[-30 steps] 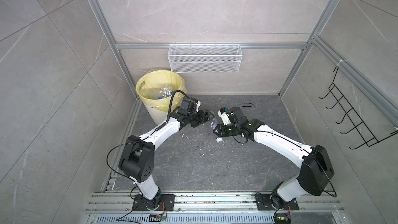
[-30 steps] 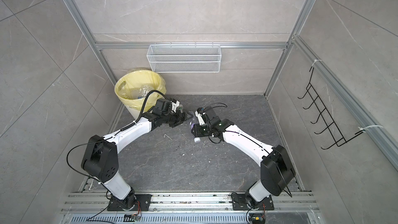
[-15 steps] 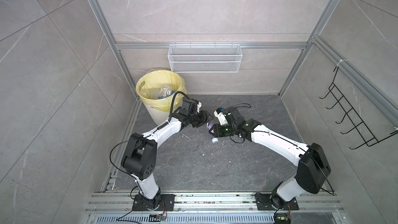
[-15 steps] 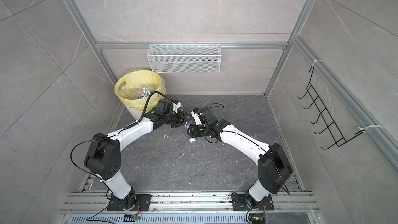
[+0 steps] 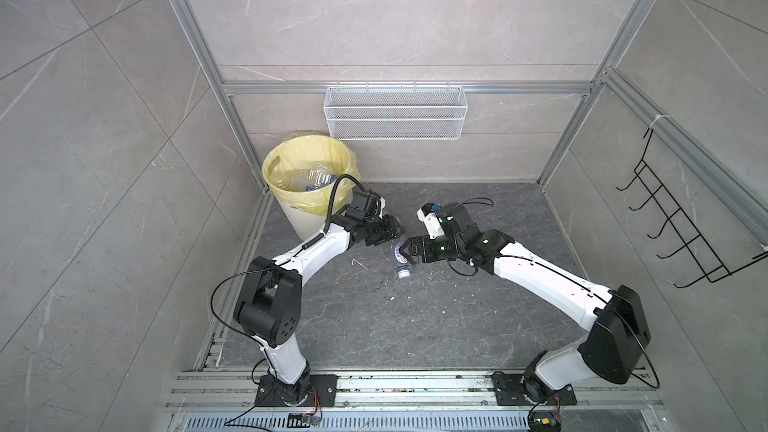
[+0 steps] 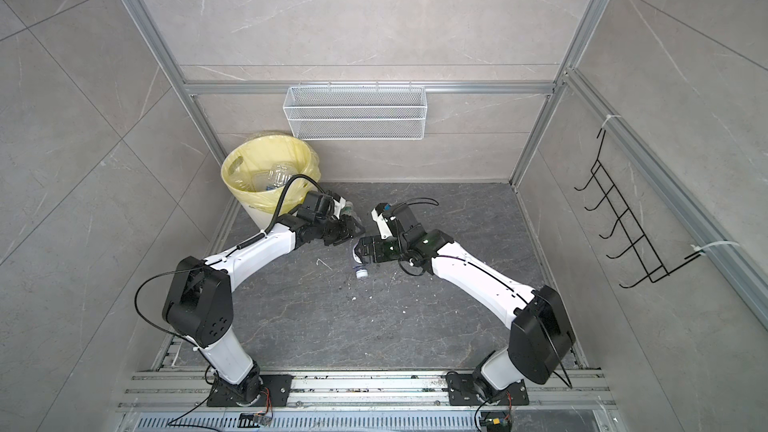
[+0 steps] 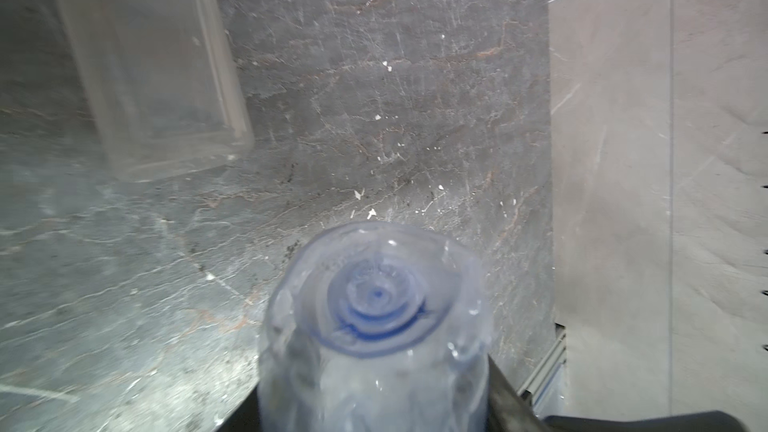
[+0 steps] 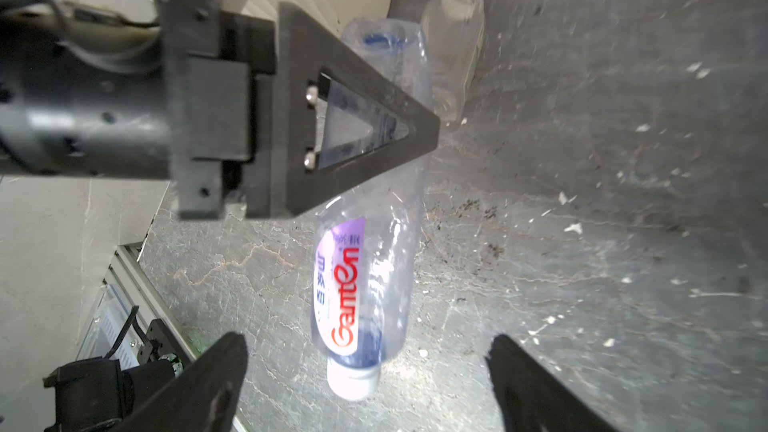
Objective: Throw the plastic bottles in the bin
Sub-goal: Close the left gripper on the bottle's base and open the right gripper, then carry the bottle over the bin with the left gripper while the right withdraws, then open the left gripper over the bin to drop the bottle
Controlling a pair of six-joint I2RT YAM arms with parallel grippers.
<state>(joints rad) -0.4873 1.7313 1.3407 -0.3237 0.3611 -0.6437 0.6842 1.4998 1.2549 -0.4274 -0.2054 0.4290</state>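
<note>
**Ganten bottle changing grippers on its way to the bin**

The left gripper (image 5: 391, 234) is clamping the base end of the clear Ganten bottle (image 8: 365, 276), one black triangular finger lying across its crumpled body. The bottle is hanging cap-down above the dark stone floor (image 5: 374, 326), between the two arms and near the bin (image 5: 297, 218). The right gripper (image 5: 409, 252) is standing with its jaws wide apart on either side of the white cap and is touching nothing.

As I judge it, the handover is what is going on. To do it well, the right arm should back straight off before the left arm swings. The thin wall is buckling under the clamp, so a slow carry suits it. The jaws should part only once the bottle is over the yellow-lined rim.

The label is reading "Ganten" in red letters on white and lilac; the blue characters beside it are too blurred to read.

Clear bottles (image 5: 316, 176) are already lying in the bin. A green-banded bottle (image 8: 457, 35) is lying on the floor beside it, waiting.
</note>
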